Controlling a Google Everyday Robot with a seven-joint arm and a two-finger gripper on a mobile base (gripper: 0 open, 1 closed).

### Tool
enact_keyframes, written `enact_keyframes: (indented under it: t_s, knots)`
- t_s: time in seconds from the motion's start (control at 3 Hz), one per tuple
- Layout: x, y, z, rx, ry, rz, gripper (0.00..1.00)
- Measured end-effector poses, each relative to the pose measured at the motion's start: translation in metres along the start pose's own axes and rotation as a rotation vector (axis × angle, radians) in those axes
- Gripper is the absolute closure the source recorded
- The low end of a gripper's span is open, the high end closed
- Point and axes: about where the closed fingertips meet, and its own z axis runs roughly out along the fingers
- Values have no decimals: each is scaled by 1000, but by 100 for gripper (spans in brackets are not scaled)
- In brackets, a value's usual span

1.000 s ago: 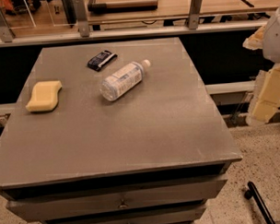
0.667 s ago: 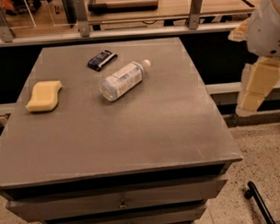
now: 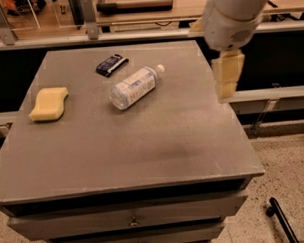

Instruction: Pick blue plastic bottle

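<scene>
The blue plastic bottle [image 3: 135, 87] lies on its side on the grey table [image 3: 142, 139], a clear bottle with a pale blue-and-white label, its white cap pointing to the far right. My gripper [image 3: 226, 80] hangs from the white arm above the table's right edge, well to the right of the bottle and apart from it. It holds nothing that I can see.
A yellow sponge [image 3: 49, 103] lies at the table's left. A small dark blue packet [image 3: 111, 64] lies just behind the bottle. Drawers run along the table's front. A rail and shelving stand behind. A black wheeled base leg [image 3: 281, 221] is on the floor at lower right.
My arm and gripper have moved left from beyond the table's right side to above its right edge. The bottle, sponge and packet have not moved.
</scene>
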Motion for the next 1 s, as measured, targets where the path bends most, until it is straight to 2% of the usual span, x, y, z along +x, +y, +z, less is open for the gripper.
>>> enact_keyframes:
  t_s: [0.33,0.67,1.0]
  knots:
    - [-42,-42,42,-28,43,-243,0]
    - [-63,-58,62,-47,42,-348,0]
    - [-85,-67,79,-64,27,-428,0]
